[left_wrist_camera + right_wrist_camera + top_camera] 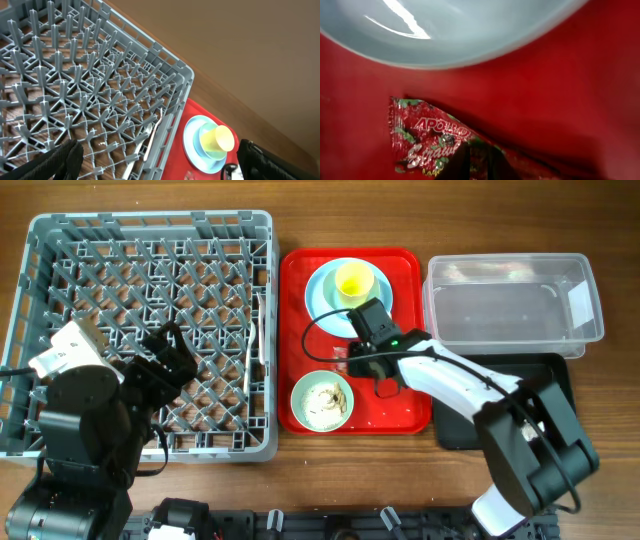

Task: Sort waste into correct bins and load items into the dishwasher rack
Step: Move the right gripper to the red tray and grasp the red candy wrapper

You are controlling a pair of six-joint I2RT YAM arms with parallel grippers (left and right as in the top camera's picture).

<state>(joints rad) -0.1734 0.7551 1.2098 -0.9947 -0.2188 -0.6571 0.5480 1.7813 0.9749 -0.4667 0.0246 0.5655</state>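
Observation:
My right gripper (479,162) is shut on the red crinkled snack wrapper (425,140), which lies on the red tray (570,90) just below the light blue plate (470,30). From overhead, that gripper (352,363) sits between the plate (326,298), which carries the yellow cup (353,280), and the pale green bowl (321,400) with rice-like scraps. My left gripper (170,365) hangs open over the grey dishwasher rack (150,240), holding nothing. White plastic cutlery (150,132) lies along the rack's right side. The wrapper is hidden under the arm in the overhead view.
A clear plastic tub (510,310) stands at the right, with a black tray (555,375) in front of it, partly under my right arm. The red serving tray (300,270) lies between the rack and the tub.

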